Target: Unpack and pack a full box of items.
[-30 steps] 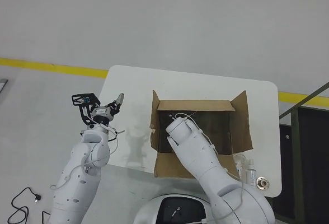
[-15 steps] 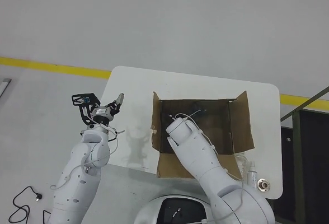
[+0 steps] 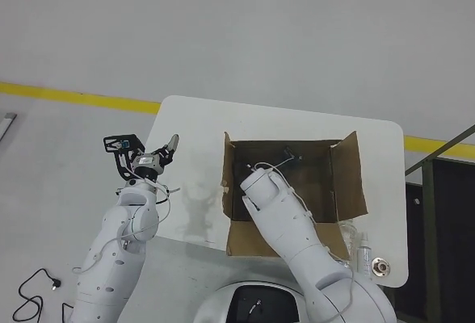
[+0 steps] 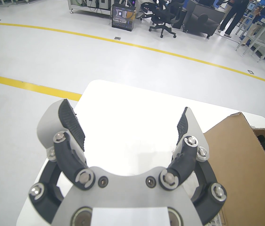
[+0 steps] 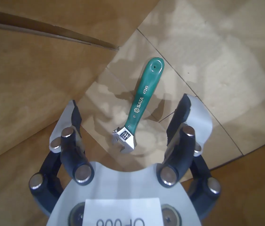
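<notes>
An open cardboard box stands on the white table, and its outer wall shows as a brown panel in the left wrist view. My right arm reaches down into it. On the box floor lies a green-handled adjustable wrench, its steel head toward my right gripper. That gripper is open, hanging above the wrench with the head between its fingers and not touching it. My left gripper is open and empty, held over the table's left part, left of the box.
A small clear bottle and a round metal part lie near the table's front right corner, beside the box. A yellow floor line runs behind the table. A dark metal rack stands to the right.
The box's far flap, which lay partly over the opening, has swung away, so the interior shows more. The box shifted slightly to the right. The left arm has not moved.
</notes>
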Controlling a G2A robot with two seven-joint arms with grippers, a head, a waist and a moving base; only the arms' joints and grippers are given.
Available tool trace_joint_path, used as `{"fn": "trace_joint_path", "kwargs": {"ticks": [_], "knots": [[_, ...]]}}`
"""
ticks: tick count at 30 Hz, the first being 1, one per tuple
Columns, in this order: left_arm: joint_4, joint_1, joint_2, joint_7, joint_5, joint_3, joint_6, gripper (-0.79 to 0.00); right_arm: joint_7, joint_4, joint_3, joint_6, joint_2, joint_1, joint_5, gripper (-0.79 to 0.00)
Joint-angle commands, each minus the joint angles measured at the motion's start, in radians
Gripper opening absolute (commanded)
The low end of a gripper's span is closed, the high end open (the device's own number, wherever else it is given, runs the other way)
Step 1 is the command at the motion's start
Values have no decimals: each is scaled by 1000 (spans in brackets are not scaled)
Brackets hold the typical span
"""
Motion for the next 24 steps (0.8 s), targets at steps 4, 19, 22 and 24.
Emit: {"fn": "trace_joint_path", "kwargs": {"ticks": [4,19,22,24], "knots": [[0,0,0,0,0,0,0,0,25,14,-1,26,1,4,-6,-372],[0,0,0,0,0,0,0,0,2,109,28,-4,-4,36,39,-400],[0,0,0,0,0,0,0,0,-8,125,33,-11,-5,45,47,-409],[0,0,0,0,0,0,0,0,-15,137,37,-13,-6,52,53,-419]]}}
